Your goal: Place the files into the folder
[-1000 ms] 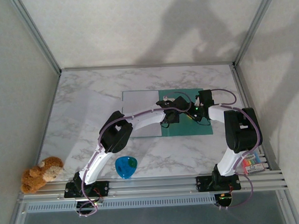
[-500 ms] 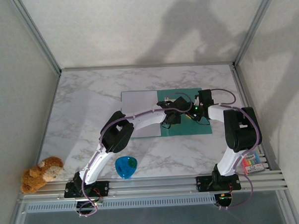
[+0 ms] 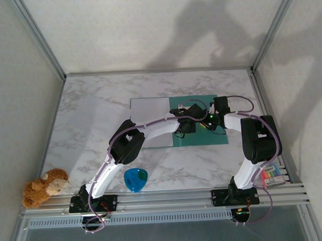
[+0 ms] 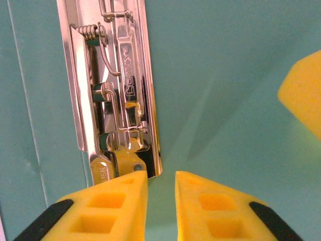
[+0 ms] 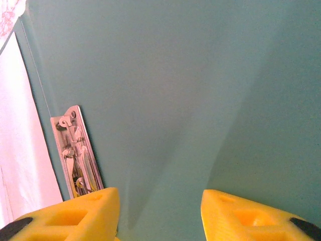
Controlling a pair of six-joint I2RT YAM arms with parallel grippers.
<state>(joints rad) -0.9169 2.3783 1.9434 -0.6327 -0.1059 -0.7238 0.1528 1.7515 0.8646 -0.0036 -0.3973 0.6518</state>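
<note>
The large flat teal-green paper folder (image 3: 202, 139) lies open on the tabletop, its teal panel under both arms. If it is not pinned, I judge that a push from either arm could slide or turn it. The files, thin pale grey rectangular paper sheets (image 3: 147, 108), lie flat just left of that panel, their edges touching. Whether they rest on the folder's other leaf or on bare marble I cannot tell. Being thin and flat, they could be hard to pick up at an edge and might crease or fan apart.

The shiny sprung metal clip (image 4: 120, 100) is fixed to the teal panel. If it snaps down too soon, the sheets would not go under it. The left tool (image 4: 161, 183) hangs at the clip's near end, its yellow fingers a narrow gap apart with nothing between them, so it may slip off the lever. The right tool (image 5: 160, 201) stands wider apart over bare teal, gripping nothing.

Plain pale walls with metal corner posts close in the space. The white, grey-veined marble tabletop (image 3: 86, 118) looks smooth and slippery. Well apart near the front rail sit a brown plush toy (image 3: 44, 186) and a small blue plastic cup (image 3: 136, 179).
</note>
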